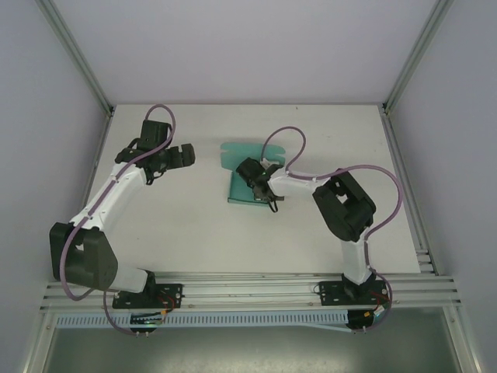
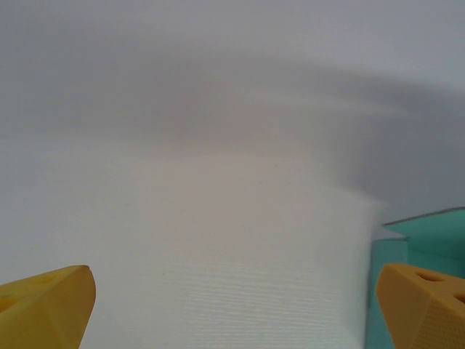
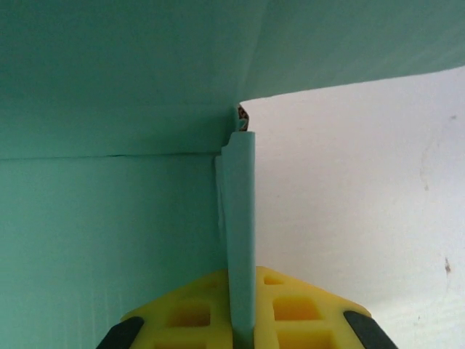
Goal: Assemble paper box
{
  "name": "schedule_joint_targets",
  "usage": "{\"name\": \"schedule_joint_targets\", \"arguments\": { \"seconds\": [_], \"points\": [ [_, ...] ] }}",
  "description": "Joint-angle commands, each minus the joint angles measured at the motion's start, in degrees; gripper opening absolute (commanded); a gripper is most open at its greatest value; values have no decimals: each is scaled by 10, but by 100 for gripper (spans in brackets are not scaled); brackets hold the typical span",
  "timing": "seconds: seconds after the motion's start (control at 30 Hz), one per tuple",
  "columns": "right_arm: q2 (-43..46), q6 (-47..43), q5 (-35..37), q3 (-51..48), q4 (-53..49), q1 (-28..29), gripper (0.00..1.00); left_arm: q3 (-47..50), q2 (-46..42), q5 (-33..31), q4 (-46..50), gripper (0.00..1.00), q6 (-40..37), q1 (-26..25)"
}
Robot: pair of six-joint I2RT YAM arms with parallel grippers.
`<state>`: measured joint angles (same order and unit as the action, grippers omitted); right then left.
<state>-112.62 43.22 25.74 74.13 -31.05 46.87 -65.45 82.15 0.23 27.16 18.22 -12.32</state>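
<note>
I have one box (image 1: 239,188) to deal with: a teal paper piece lying partly folded on the worktop (image 1: 194,233), with the right arm reaching over its near right corner. The right end effector (image 3: 243,298) is pressed together on a narrow flap (image 3: 240,211) of the box. The paper stands on edge between the two yellow fingers, and a crease runs off to the left from the flap's root. The left end effector (image 1: 185,155) hangs to the left of the box, well apart from it, fingers spread wide and holding nothing. In its wrist camera the box's edge shows just past its right finger. As I read it, the step in hand is folding this flap up along its crease. To do it well I'd pivot about the crease rather than pull, since paper this thin would likely tear or drag the whole box along — and nothing is pinning the box down. I'd set the left end effector on the box's flat panel to steady it, then turn the flap slowly, gripping no harder than needed. The count: one box, one pinched flap, two arms, two end effectors.
</note>
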Motion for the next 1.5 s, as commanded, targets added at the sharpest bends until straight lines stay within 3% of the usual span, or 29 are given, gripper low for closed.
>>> {"name": "schedule_joint_targets", "arguments": {
  "seconds": [0.0, 0.13, 0.33, 0.43, 0.53, 0.63, 0.73, 0.83, 0.97, 1.03, 1.13, 1.3, 1.47],
  "points": [
    [27, 42, 36, 5, -9, 2, 18, 30, 9, 112, -74, 98, -62, 0],
    [46, 10, 46, -1, -3, 5, 46, 44, 15, 212, -115, 98, -133, 1],
    [122, -98, 97, -42, 29, 7, 76, 34, 36, 316, -140, 98, -260, 0],
    [175, -215, 91, -62, 77, -2, 95, 4, 70, 329, -129, 99, -310, 0],
    [227, -370, 19, -92, 153, -25, 99, -48, 122, 355, -81, 98, -363, 1],
    [253, -502, -108, -95, 166, -66, 99, -115, 180, 387, -27, 99, -401, 0],
    [246, -551, -185, -62, 136, -118, 99, -182, 231, 431, 14, 94, -433, 0],
    [222, -603, -273, -26, 94, -151, 96, -248, 280, 436, 81, 89, -464, 0],
    [157, -636, -283, 40, 51, -176, 89, -290, 324, 460, 150, 85, -516, -6],
    [127, -654, -298, 77, 13, -181, 76, -298, 333, 459, 167, 81, -536, -14],
    [88, -674, -292, 121, -36, -184, 66, -307, 341, 447, 173, 71, -556, -25],
    [69, -689, -287, 136, -61, -187, 57, -351, 367, 416, 192, 64, -564, -32],
    [69, -688, -288, 133, -68, -190, 42, -387, 385, 398, 227, 47, -580, -36]
  ]
}}
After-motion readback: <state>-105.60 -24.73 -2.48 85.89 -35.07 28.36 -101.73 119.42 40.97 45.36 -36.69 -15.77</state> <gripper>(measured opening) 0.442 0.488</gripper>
